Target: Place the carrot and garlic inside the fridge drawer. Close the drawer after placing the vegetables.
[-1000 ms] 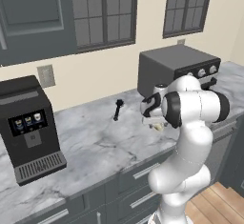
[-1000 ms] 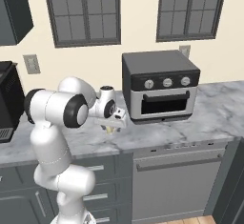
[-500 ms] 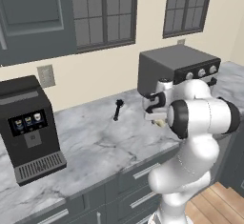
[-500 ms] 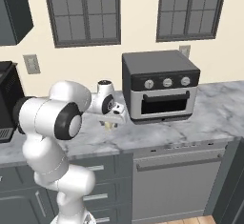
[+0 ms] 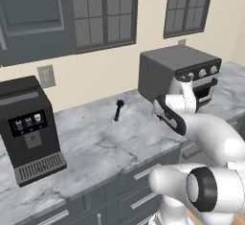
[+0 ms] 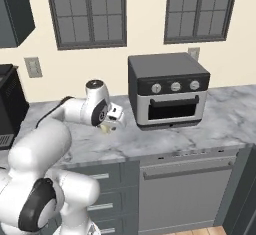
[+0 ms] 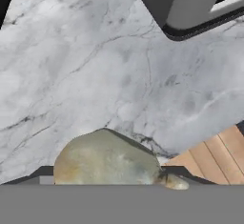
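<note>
Filling the bottom of the hand view, the garlic (image 7: 108,158) is a pale cream lump with tan and greenish mottling, cut off below by the lower edge, with the dark finger tips just visible at either side of it, so the jaws are clamped around it. From the right base view the gripper (image 6: 113,122) hangs over the marble counter (image 6: 165,139), just left of the toaster oven (image 6: 168,90), with a small pale bit of the bulb peeking under the white hand; whether the bulb touches the counter cannot be told. From the left base view the hand is largely hidden behind the arm's own forearm and the bulb cannot be made out. A small black tool (image 5: 118,109) lies farther left on the counter, its shape hard to read, and a black coffee machine (image 5: 29,128) stands at the far left end.
</note>
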